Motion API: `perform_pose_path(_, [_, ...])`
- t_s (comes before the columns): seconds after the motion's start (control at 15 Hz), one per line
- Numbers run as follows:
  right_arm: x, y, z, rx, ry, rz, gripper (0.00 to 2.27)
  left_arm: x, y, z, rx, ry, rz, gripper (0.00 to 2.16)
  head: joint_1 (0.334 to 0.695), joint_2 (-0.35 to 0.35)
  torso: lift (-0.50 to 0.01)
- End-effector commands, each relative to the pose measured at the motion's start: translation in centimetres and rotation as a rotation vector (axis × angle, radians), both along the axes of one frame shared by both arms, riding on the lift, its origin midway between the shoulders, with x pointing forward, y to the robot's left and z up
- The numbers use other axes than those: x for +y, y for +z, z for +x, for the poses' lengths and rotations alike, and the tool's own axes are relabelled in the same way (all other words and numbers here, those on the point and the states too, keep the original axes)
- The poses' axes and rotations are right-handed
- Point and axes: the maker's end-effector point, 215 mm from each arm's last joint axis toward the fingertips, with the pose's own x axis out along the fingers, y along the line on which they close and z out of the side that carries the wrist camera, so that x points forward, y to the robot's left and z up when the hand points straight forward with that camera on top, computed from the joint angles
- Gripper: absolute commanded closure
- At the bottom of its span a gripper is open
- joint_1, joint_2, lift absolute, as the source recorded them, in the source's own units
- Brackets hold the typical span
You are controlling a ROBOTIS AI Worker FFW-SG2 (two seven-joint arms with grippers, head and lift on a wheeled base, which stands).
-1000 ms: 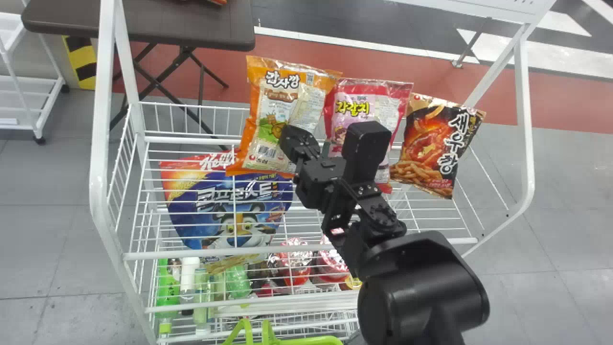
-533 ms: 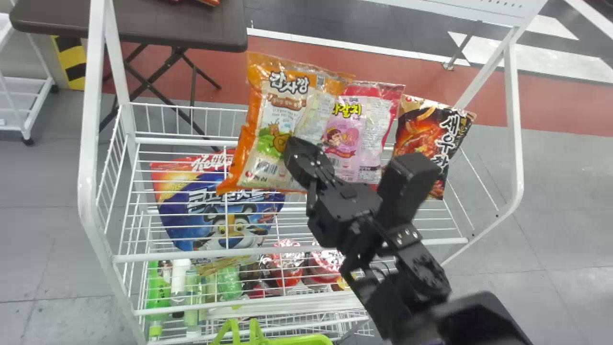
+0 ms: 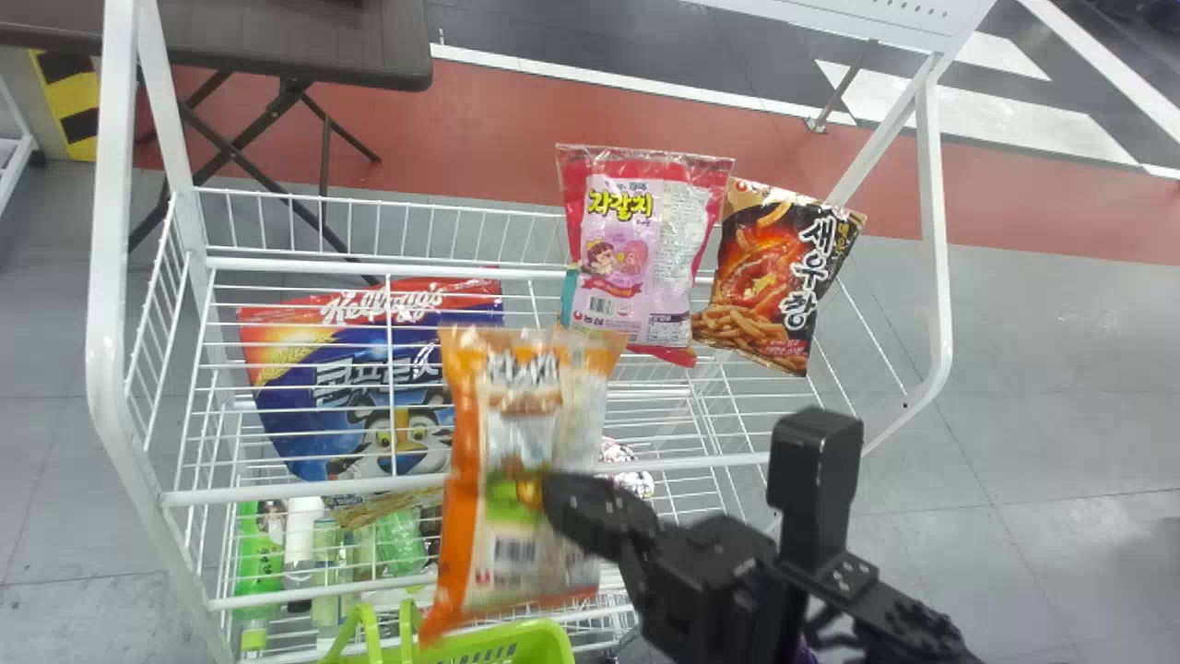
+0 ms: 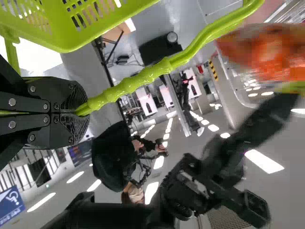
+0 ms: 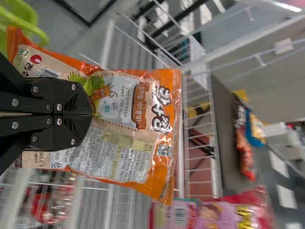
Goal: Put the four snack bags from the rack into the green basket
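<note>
Our right gripper (image 5: 90,113) pinches the orange bag (image 5: 138,152) near the basket (image 3: 542,634), whose handle (image 4: 143,75) our left gripper (image 4: 82,112) clamps, likely to steady the drop.

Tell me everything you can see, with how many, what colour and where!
Orange bag: 1, orange, in right claw
Pink bag: at least 1, pink, on rack
Shrimp bag: 1, black and red, right of pink bag
Big bag: 1, blue and red, rack's left side
Bottles: several, green or clear, low in rack
Basket: 1, green, handle in left claw
Rack: 1, white, in front
Table: 1, brown, behind rack
Packs: at least 2, red and blue, on table
Floor: 1, grey and red, below
Claws: 2, black, on orange bag and basket handle
</note>
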Motion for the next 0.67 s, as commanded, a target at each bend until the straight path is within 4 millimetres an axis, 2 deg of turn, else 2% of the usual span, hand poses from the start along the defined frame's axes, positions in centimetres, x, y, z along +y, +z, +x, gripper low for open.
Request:
perform_pose_path(0.0, [-1.5, -1.3, -3.1, 0.092, -0.011, -0.023, 2.19, -0.1, 0.1, 0.0, -0.002, 0.007, -0.003, 1.91, 0.695, -0.350, -0.006])
perform_pose_path(0.13, [-2.3, -2.2, -4.5, 0.133, -0.008, -0.035, 2.19, -0.2, 0.1, 0.1, -0.002, 0.009, -0.004, 1.90, 0.695, -0.350, -0.006])
perform_pose_path(0.33, [-2.2, -6.0, -8.0, 0.282, 0.005, -0.021, 2.19, 0.2, 0.1, 0.3, -0.011, 0.020, -0.003, 1.90, 0.695, -0.350, -0.006])
perform_pose_path(0.47, [-0.3, -10.2, -10.1, 0.357, 0.053, -0.026, 2.19, 0.7, 0.1, 0.4, -0.012, 0.032, -0.007, 1.90, 0.695, -0.350, -0.006])
perform_pose_path(0.6, [1.8, -12.4, -11.2, 0.379, 0.097, -0.003, 2.19, 0.9, 0.1, 0.5, -0.016, 0.040, -0.009, 1.90, 0.695, -0.350, -0.006])
